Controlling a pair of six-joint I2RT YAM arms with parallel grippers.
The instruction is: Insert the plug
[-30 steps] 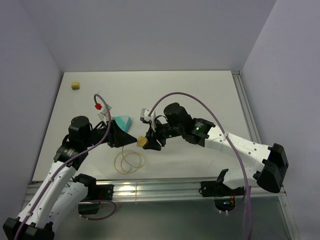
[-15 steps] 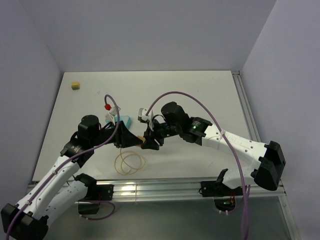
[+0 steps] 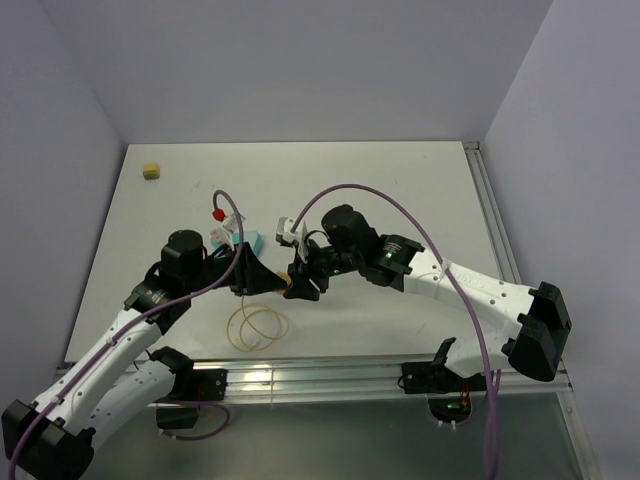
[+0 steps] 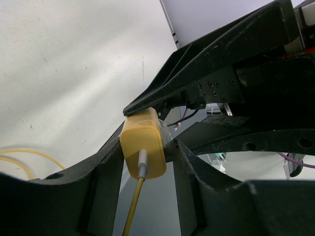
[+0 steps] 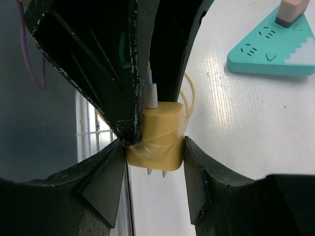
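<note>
The yellow plug [image 5: 157,132] hangs above the table with its two metal prongs pointing toward my right gripper's palm. My right gripper [image 5: 155,147] is shut on it, a finger pressed on each side. In the left wrist view the plug [image 4: 142,142] sits between the tips of my left gripper [image 4: 147,152]. That gripper is open: one finger touches the plug, the other stands a sliver off. The pale-yellow cable [image 4: 132,206] runs down to a loop [image 3: 260,325] on the table. From above, both grippers meet at the plug [image 3: 286,281]. The teal wedge block [image 5: 270,49] lies flat beyond.
The teal block [image 3: 250,241] is partly hidden behind my left wrist. A pinkish piece [image 5: 293,10] stands on its far end. A small yellow cube [image 3: 150,171] sits at the far left. The table's front rail [image 3: 300,380] is just in front of the cable loop.
My left arm has swung right and brought its fingers around the plug held by my right gripper. The right gripper shifted slightly left, then held still.
</note>
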